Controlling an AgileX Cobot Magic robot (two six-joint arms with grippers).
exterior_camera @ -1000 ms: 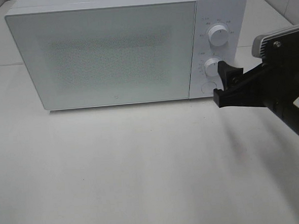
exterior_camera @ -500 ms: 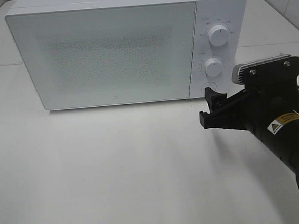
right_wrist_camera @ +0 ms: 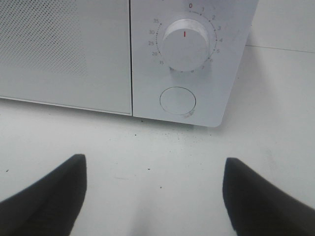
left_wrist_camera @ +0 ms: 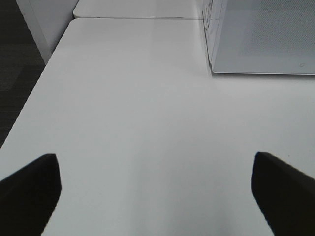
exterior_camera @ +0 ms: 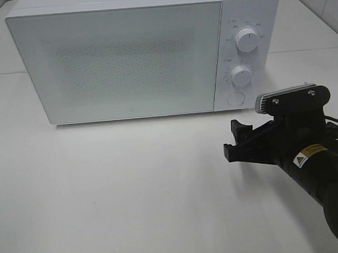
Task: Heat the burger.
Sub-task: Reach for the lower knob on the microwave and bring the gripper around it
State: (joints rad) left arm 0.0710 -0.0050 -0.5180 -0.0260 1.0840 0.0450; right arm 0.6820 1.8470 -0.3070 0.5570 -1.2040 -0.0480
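Note:
The burger is out of view in every frame. The white microwave [exterior_camera: 125, 60] stands at the back of the table with its door shut. My right gripper [exterior_camera: 234, 141] hovers over the table in front of the microwave's control panel, open, with nothing between its fingers. Its wrist view faces the lower knob [right_wrist_camera: 185, 44] and the round button [right_wrist_camera: 177, 101], with the right gripper [right_wrist_camera: 152, 164] a short way off from both. My left gripper [left_wrist_camera: 155, 158] is open and empty over bare table, to the left of the microwave's corner [left_wrist_camera: 216, 64].
The control panel carries an upper knob [exterior_camera: 247, 39], a lower knob [exterior_camera: 241, 75] and a round button [exterior_camera: 236, 98]. The white table [exterior_camera: 132, 186] spreads in front of the microwave. In the left wrist view its edge [left_wrist_camera: 29, 103] drops to dark floor.
My right gripper has come down from higher up, toward the table in front of the control panel. The microwave and left gripper have not moved.

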